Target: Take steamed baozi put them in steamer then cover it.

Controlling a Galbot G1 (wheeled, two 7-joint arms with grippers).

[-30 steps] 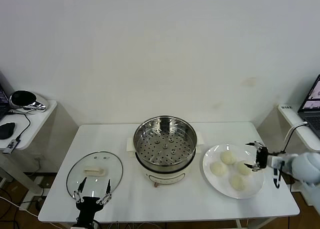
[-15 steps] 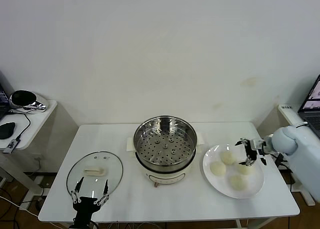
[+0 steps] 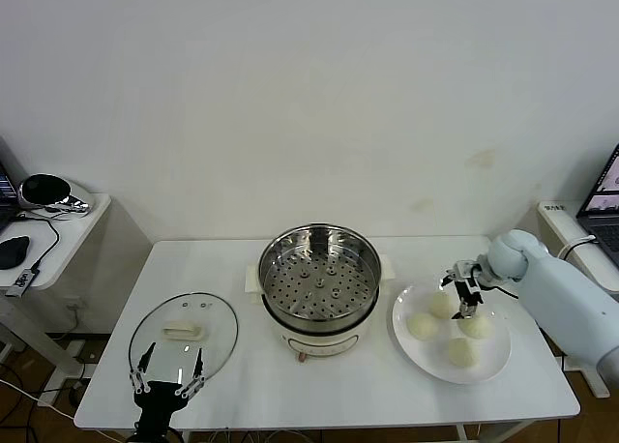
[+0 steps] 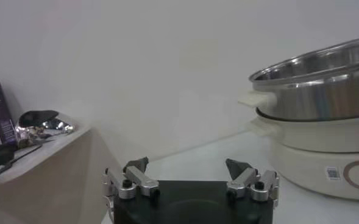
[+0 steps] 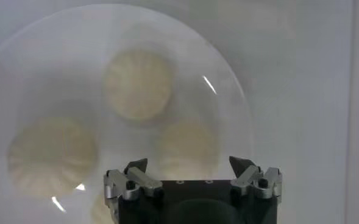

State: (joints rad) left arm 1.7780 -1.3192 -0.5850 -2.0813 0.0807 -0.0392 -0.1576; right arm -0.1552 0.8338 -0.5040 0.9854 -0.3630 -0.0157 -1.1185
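Observation:
The steamer [image 3: 319,280] stands open at the table's middle, its perforated tray empty; it also shows in the left wrist view [image 4: 325,85]. Four cream-white baozi [image 3: 423,324] lie on a white plate [image 3: 426,358] to its right. My right gripper [image 3: 461,291] is open and empty, hovering over the plate's back part, above the baozi [image 5: 138,83] seen in the right wrist view, with its gripper [image 5: 191,164] over one of them. The glass cover [image 3: 184,333] lies flat on the table at the left. My left gripper [image 3: 164,385] is open and empty at the cover's front edge, also in its wrist view [image 4: 188,165].
A side table [image 3: 53,235] with a mouse and a dark object stands at the far left, also in the left wrist view [image 4: 39,122]. A laptop [image 3: 604,206] sits on a shelf at the far right. The wall is close behind the table.
My right gripper has moved left from the plate's right edge to over its back part. My left gripper has barely moved.

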